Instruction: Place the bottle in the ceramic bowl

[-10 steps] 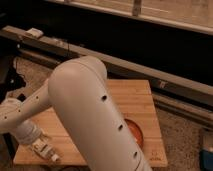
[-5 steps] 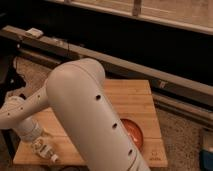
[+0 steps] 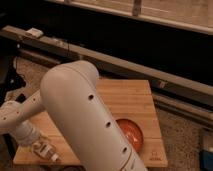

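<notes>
The ceramic bowl (image 3: 132, 135), glossy orange-red, sits on the wooden table (image 3: 130, 100) near its front right, with its left side hidden behind my big white arm (image 3: 85, 120). My gripper (image 3: 43, 148) is low over the table's front left corner, far left of the bowl. A small pale object there looks like the bottle (image 3: 48, 151), lying at the gripper's tip. I cannot tell whether the gripper holds it or only touches it.
A dark rail (image 3: 125, 65) runs along behind the table, with a small white box (image 3: 34, 32) on its left end. Speckled floor (image 3: 185, 135) lies to the right of the table. A blue-and-white object (image 3: 207, 150) is at the right edge.
The arm's forearm and wrist shifted slightly from side to side. The gripper and the pale object stay at the table's front left corner. The bowl has not moved.
</notes>
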Robot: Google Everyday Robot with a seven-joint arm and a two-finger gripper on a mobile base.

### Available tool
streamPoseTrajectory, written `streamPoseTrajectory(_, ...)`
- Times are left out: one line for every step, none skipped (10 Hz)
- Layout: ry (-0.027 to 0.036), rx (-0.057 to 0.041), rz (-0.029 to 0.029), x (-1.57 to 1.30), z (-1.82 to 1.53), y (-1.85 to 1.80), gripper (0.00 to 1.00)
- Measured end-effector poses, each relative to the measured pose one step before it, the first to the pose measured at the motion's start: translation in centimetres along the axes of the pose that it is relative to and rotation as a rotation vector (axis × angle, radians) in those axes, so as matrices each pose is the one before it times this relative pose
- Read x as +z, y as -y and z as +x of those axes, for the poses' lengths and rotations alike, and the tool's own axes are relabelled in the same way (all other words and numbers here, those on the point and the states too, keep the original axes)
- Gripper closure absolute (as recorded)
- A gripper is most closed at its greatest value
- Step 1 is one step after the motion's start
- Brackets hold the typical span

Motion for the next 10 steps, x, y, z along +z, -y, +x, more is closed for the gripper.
streamPoseTrajectory(-0.00694, -0.00401, 0.00777, 0.354, 0.031, 0.03, 0.35)
streamPoseTrajectory(-0.00471, -0.00576, 0.00992, 0.257, -0.001, -0.044, 0.37)
streamPoseTrajectory(-0.00701, -0.00075, 0.01655, 0.34, 0.033, 0.011, 0.45)
streamPoseTrajectory(-0.00559, 0.00402, 0.02506, 0.307, -0.001, 0.108, 0.54)
streamPoseTrajectory(-0.00156, 0.00184, 0.01353, 0.041, -0.009, -0.091, 0.67)
streamPoseTrajectory(0.00371, 0.01093, -0.00254, -0.38, 0.024, 0.513, 0.76)
streamPoseTrajectory(0.00767, 0.00559, -0.00561, -0.844, 0.207, 0.391, 0.86)
streamPoseTrajectory(0.01085, 0.00526, -0.01066, -1.096, 0.297, 0.404, 0.94)
streamPoseTrajectory(0.01477, 0.00928, -0.01476, -1.545, 0.452, 0.459, 0.99)
streamPoseTrajectory(0.02008, 0.01678, -0.00836, -1.956, 0.445, 1.171, 1.0)
